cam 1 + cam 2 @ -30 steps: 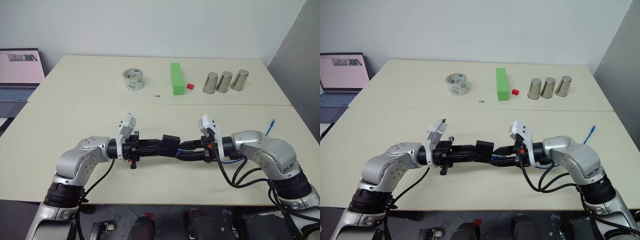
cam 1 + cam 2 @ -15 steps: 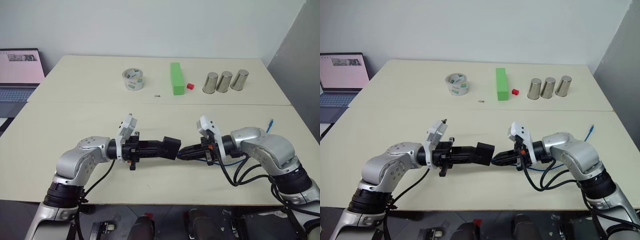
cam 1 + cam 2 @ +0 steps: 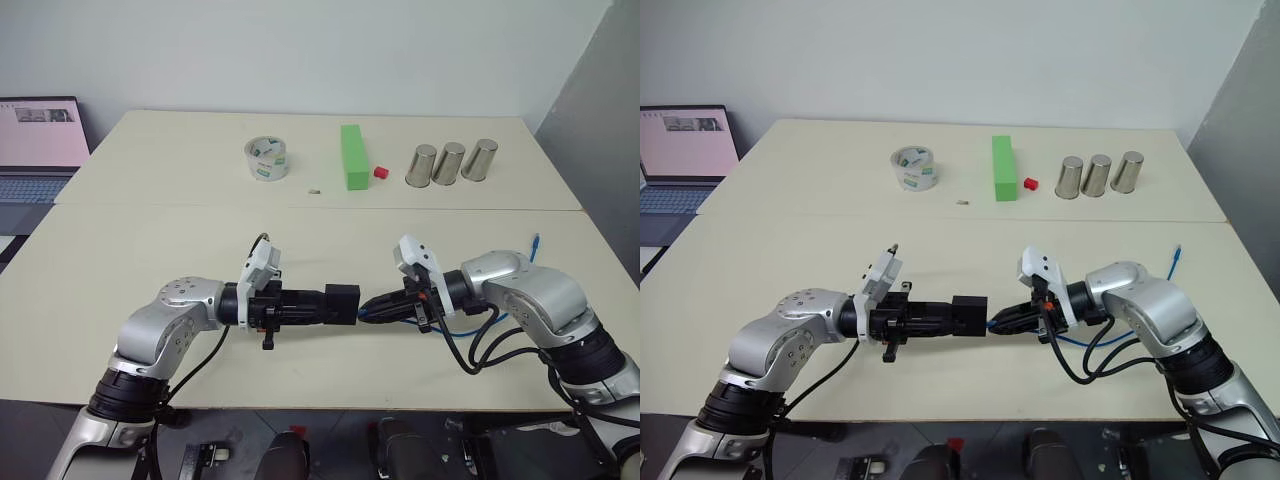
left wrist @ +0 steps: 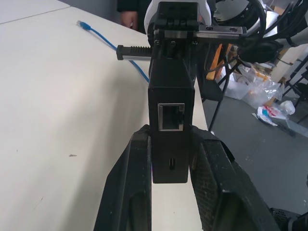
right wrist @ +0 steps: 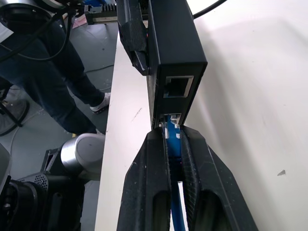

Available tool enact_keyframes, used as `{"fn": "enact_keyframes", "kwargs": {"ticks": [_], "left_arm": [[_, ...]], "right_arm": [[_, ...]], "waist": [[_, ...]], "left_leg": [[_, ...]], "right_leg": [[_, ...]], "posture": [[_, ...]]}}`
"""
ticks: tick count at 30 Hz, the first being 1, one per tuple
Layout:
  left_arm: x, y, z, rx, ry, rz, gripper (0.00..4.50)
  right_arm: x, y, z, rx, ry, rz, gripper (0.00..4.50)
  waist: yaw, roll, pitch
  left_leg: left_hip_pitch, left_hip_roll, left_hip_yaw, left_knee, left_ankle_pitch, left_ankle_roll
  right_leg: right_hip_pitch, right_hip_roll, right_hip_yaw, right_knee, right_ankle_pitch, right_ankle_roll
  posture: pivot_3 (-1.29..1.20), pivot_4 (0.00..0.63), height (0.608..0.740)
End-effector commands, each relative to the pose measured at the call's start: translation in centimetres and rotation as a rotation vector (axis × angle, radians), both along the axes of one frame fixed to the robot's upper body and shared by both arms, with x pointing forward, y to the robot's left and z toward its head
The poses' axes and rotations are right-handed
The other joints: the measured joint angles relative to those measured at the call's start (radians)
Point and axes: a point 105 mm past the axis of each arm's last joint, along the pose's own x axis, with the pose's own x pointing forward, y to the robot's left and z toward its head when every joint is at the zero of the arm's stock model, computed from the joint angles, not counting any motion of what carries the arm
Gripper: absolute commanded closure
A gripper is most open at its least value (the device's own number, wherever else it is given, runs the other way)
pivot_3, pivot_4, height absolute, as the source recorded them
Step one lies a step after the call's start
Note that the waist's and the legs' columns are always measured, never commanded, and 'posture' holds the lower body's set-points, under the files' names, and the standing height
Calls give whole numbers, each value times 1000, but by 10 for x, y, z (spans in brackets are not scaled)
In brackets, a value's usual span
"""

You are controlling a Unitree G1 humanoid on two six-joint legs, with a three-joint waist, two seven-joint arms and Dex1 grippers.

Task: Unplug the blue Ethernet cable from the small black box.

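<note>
Gripping the small black box (image 3: 343,302) and blue Ethernet cable (image 5: 174,144), end effectors face.

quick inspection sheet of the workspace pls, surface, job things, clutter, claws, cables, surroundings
surface: cream table, two tops joined along a seam
job's things: small black box held above the table; blue Ethernet cable, plug at the box's lower port, upper port empty
clutter: tape roll, green block, red cube, three metal cups
claws: left claw shut on the box; right claw shut on the cable near its plug
cables: cable's free end lies on the table's right side
surroundings: laptop left; person's legs beside the table
</note>
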Motion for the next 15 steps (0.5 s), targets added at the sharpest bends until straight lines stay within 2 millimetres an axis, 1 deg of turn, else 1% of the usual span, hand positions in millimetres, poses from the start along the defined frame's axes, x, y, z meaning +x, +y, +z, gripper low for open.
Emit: {"fn": "enact_keyframes", "kwargs": {"ticks": [1, 4, 6, 7, 10, 12, 14, 15], "left_arm": [[4, 23, 1, 61, -25, 70, 3726], [4, 27, 0, 75, -27, 84, 3726], [4, 28, -1, 79, -29, 88, 3726], [5, 28, -1, 79, -30, 88, 3726], [5, 20, 1, 60, -37, 80, 3726], [4, 16, 1, 51, -36, 73, 3726], [4, 16, 0, 55, -35, 76, 3726], [4, 18, -1, 59, -35, 81, 3726]], "right_arm": [[22, -36, -1, -73, -59, -161, 4473], [28, -44, -3, -74, -70, -194, 4473], [27, -44, -2, -68, -71, -194, 4473], [26, -42, -2, -65, -72, -186, 4473], [14, -28, 5, -18, -77, -124, 4473], [11, -21, 8, 7, -85, -109, 4473], [15, -19, 8, 17, -109, -132, 4473], [22, -19, 7, 19, -131, -165, 4473]], "waist": [[0, 0, 0], [0, 0, 0], [0, 1, 1], [0, 1, 1], [0, 1, 1], [-2, 1, 1], [-2, 1, 1], [-2, 1, 1]], "left_leg": [[0, 0, 0, 0, 0, 0], [0, 0, 0, 0, 0, 0], [0, -1, 1, 0, 0, 0], [0, -1, 2, 0, 0, 0], [0, 0, 1, -1, 0, 0], [0, 0, 1, -1, 0, 0], [0, 0, 1, -1, 0, 0], [0, 0, 1, 0, 0, 0]], "right_leg": [[0, 0, 0, 0, 0, 0], [0, 0, 0, 0, 0, 0], [0, 0, 1, 0, 0, 0], [0, 0, 1, 0, 0, 0], [-1, 0, 1, 0, 0, 0], [-1, 0, 1, 0, 0, 0], [-1, 0, 1, 0, 0, 0], [-1, 0, 1, 0, 0, 0]], "posture": [[0, 150, 740], [0, 150, 740], [0, 150, 740], [0, 150, 740], [0, 150, 740], [0, 150, 740], [0, 150, 740], [0, 150, 740]]}}
